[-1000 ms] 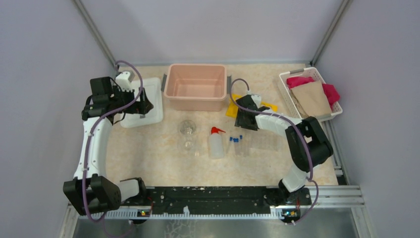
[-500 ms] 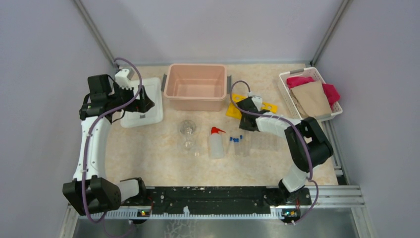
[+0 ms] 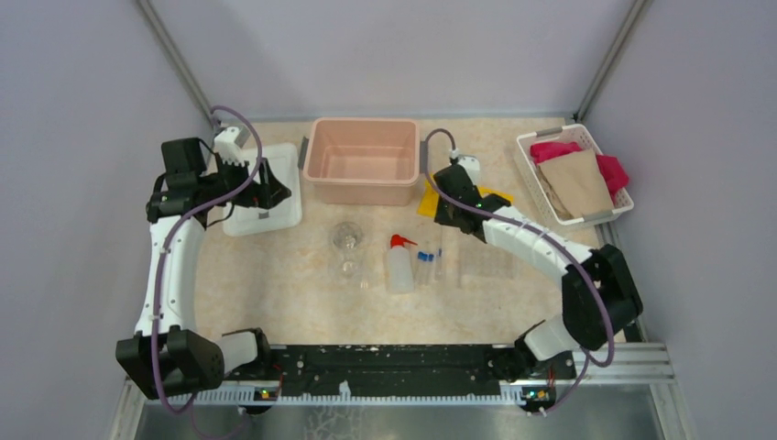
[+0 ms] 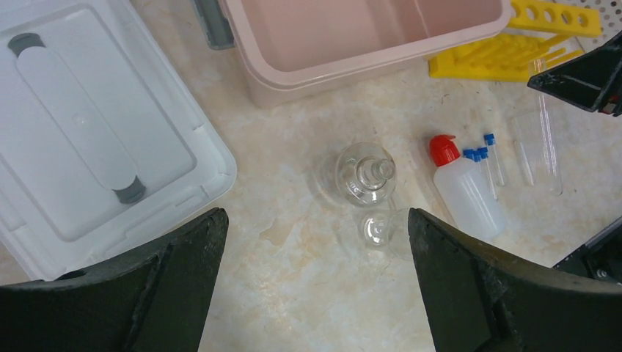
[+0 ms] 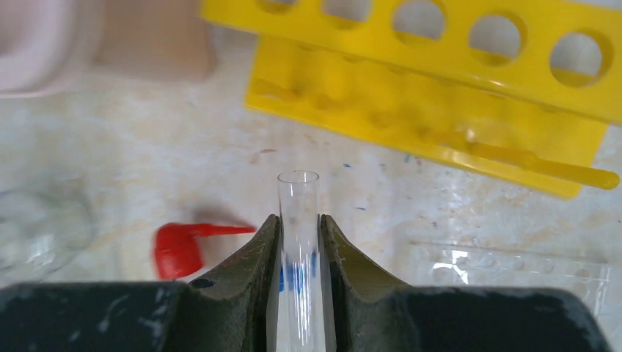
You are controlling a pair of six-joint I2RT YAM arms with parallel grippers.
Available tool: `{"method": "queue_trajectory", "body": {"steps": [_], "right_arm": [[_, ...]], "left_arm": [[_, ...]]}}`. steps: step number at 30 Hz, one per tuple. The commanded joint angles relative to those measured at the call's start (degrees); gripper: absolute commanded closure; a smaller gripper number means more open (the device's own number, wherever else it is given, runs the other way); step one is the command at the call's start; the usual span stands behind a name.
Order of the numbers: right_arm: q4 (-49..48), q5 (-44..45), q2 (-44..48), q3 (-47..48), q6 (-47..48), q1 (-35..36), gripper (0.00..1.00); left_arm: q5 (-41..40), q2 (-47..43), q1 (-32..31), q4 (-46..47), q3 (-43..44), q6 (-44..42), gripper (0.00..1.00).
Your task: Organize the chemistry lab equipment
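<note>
The right claw (image 5: 298, 242) is clamped on a clear tube (image 5: 298, 198). Its two fingers press the tube's sides, and the open rim sticks out past the fingertips, clear of the counter (image 5: 132, 147). Some blue shows through the tube between the fingers; I cannot tell whether that is its cap or something lying under it.

The tube looks light, thin-walled and slick, so it is likely to crack if squeezed hard and to slip if tilted. A gentle grip near the open rim, as it has now, seems the right hold.

Just beyond the fingertips and to the claw's left is the red nozzle of the bottle (image 5: 183, 246). Further left, the flask (image 5: 37, 220) sits blurred at the edge of the view.

Ahead of the claw and a little to the right lies the yellow rack (image 5: 440, 81), near the tube's rim but not touching it. It seems to be standing upright, so the holes face upward for a straight drop-in.

The left claw (image 4: 315, 220) hovers with its fingers wide apart and holds nothing. The flask sits on the counter between its fingertips, just ahead of them. The loose blue-capped tubes (image 4: 488, 158) lie beside the bottle, further to the right. The white lid (image 4: 88, 139) is off to the left, and the pink bin (image 4: 352, 37) is furthest ahead.
</note>
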State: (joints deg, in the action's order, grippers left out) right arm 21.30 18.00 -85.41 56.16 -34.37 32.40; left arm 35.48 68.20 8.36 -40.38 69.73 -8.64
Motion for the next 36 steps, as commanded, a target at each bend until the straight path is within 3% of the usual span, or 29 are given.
{"method": "queue_trajectory", "body": {"steps": [1,6,14,24,29,36], "right_arm": [[2.3,-0.2,7.5,8.0,0.6,4.9,1.0],[1.9,0.3,9.1,16.0,-0.5,10.2,1.0],[-4.0,4.5,2.6,29.1,-1.6,19.5,1.0],[-11.5,5.5,-5.2,36.5,-3.7,25.4,1.0],[-13.6,5.4,-6.0,36.8,-5.1,25.7,1.0],[-16.6,5.1,-4.5,34.8,-6.0,25.7,1.0]], "left_arm": [[5.4,-2.2,-0.4,0.4,1.0,-0.1,0.01],[13.0,-5.3,-2.3,4.8,-2.0,0.3,0.01],[12.0,-5.4,-17.3,6.6,-0.8,5.3,0.01],[14.9,-5.1,-21.7,13.8,-5.4,14.7,0.01],[15.5,-4.2,-23.7,13.9,-6.2,14.3,0.08],[15.7,-4.2,-24.6,14.0,-8.4,14.2,0.26]]}}
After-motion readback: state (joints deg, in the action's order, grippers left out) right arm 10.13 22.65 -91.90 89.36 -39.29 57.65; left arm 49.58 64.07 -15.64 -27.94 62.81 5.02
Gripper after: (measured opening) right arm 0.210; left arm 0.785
